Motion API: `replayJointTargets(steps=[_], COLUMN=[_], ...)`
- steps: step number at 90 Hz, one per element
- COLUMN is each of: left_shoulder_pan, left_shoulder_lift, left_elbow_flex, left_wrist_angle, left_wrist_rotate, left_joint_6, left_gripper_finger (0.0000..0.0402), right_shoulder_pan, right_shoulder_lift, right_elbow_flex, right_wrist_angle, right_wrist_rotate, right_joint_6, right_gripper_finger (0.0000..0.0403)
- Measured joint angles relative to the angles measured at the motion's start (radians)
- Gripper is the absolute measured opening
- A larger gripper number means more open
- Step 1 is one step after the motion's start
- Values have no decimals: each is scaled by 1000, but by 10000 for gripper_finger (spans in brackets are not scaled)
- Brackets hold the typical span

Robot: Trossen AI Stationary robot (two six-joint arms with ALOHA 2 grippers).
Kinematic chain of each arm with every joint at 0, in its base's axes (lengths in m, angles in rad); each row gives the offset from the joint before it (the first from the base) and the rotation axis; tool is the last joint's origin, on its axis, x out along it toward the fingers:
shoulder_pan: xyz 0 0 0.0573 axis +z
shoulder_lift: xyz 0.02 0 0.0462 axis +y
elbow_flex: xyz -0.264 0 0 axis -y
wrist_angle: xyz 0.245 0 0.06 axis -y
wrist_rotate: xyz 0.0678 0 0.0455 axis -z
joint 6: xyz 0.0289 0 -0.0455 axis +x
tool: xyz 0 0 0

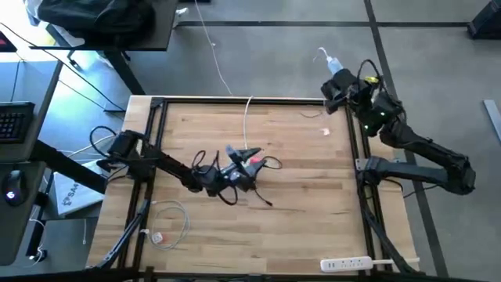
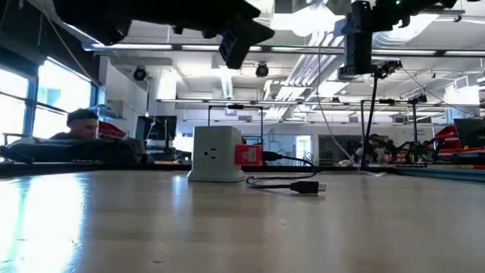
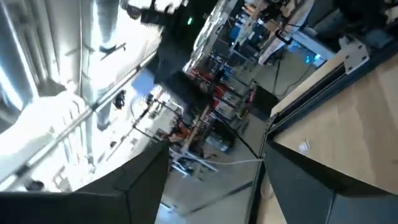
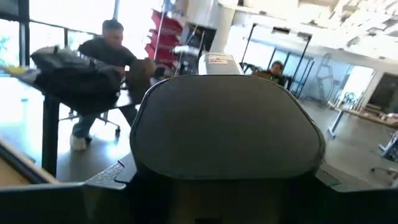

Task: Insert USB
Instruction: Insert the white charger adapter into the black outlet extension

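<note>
On the table's (image 1: 297, 227) near-left corner in the high view, a coiled white cable (image 1: 168, 223) lies flat on the wood. The left arm (image 1: 160, 162) reaches from the left edge toward the middle, and its left gripper (image 1: 235, 174) sits above the cluster of things at the table's center; in the left wrist view its 2 dark fingers (image 3: 130, 186) stand well apart with nothing between them, pointing up toward the room rather than down at the wood. Just beside that gripper stands the white charger cube (image 2: 216, 154), upright on the table in the low view. The USB (image 2: 248, 155), a small red plug, sits against the cube's side face, touching it, and its thin black cable (image 2: 284, 182) loops down onto the wood and ends in a dark connector (image 2: 309, 186) lying flat. A white cable (image 1: 246, 125) runs from the center back to the far edge. The right arm (image 1: 423, 160) is folded off the table's far-right corner with the right gripper (image 1: 338, 86) raised beyond the edge; whether its fingers are apart or together cannot be told. A white power strip (image 1: 346, 264) lies at the near-right edge. A seated person (image 4: 102, 74) shows in the room beyond.
</note>
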Motion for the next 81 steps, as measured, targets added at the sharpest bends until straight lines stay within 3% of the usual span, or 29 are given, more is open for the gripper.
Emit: replayJointTargets(steps=[9,21,53,81], left_shoulder_pan=[-14,-25,-26,-21], left_shoulder_lift=[-8,-6,-4,-4], left_elbow_flex=[-6,-6,-7,-7], left_wrist_angle=[1,-29,-138,-144], left_wrist_rotate=[-19,-25,-2,14], left_joint_6=[-66,-186,-385,-462], left_gripper_finger=[241,241,241,241], right_shoulder_pan=[0,-14,-78,-124], right_shoulder_lift=[-11,-7,-5,0], right_elbow_flex=[-3,-48,-359,-524], right_wrist_angle=[-171,-312,-1,82], right_wrist_rotate=[-30,-78,-245,-320], right_joint_6=[-7,112,245,324], right_gripper_finger=[220,220,220,220])
